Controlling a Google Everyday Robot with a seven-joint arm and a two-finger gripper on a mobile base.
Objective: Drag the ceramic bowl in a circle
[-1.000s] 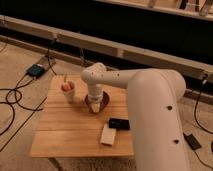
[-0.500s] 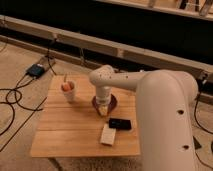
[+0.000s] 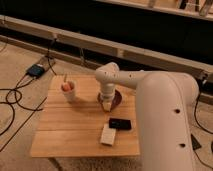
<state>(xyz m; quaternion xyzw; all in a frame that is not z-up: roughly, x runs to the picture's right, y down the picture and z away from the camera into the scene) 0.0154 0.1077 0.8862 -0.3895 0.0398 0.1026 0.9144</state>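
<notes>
The ceramic bowl is a dark maroon shallow dish on the wooden table, right of centre near the far edge. My white arm reaches in from the right and bends down over it. My gripper points down onto the bowl's near left part and covers much of it. The white cup with an orange thing in it stands to the left of the bowl, apart from it.
A black flat device and a white flat block lie on the table in front of the bowl. Cables and a small box lie on the floor to the left. A dark wall with a ledge runs behind.
The gripper and the bowl have moved right and slightly toward the far side, away from the cup. The cup and the flat objects have not moved.
</notes>
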